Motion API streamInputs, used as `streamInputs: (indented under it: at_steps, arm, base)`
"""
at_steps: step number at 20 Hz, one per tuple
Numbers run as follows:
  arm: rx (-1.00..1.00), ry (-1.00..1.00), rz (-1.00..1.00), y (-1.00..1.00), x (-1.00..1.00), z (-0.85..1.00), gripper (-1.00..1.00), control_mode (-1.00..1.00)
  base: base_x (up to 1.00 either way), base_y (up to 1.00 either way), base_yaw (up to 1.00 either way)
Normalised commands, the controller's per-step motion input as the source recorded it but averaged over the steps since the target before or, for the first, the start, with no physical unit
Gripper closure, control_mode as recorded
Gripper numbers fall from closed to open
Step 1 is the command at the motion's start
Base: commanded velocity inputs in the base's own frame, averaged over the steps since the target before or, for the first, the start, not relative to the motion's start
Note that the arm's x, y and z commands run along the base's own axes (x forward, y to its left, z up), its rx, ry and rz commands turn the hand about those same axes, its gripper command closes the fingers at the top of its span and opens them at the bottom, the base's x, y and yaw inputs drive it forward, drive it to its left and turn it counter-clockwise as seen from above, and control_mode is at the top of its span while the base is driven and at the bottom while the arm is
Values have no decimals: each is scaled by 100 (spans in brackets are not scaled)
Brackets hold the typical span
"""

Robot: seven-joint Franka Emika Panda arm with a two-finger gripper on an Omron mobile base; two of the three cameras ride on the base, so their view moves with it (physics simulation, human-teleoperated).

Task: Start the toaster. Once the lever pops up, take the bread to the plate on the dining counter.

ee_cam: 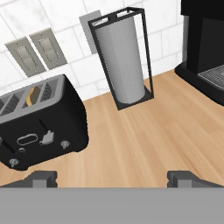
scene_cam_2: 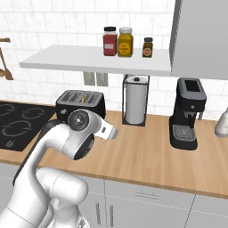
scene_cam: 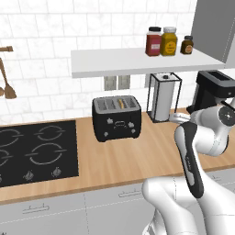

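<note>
wood counter | white tile wall | shelf above

So the toaster sits on the worktop toward the back wall, with the bread down in one of its slots. The stovetop is set into the worktop on its left. To the toaster's right there's a paper towel holder, also at the back, then the coffee machine further right. Three jars stand on the shelf above the towel holder.
</note>
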Motion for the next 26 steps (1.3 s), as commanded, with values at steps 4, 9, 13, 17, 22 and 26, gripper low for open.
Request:
streamInputs:
  at_steps: [4, 9, 13, 17, 22, 26]
  arm:
    - [0, 0, 0, 0, 0, 0, -100, -100]
    - [0, 0, 0, 0, 0, 0, -100, -100]
    - [0, 0, 0, 0, 0, 0, -100, -100]
    - [0, 0, 0, 0, 0, 0, -100, -100]
    - [0, 0, 0, 0, 0, 0, -100, -100]
    - [0, 0, 0, 0, 0, 0, -100, -100]
  base:
    - [0, 0, 0]
    - [0, 0, 0]
    - [0, 0, 0]
    - [0, 0, 0]
    - [0, 0, 0]
    - [0, 0, 0]
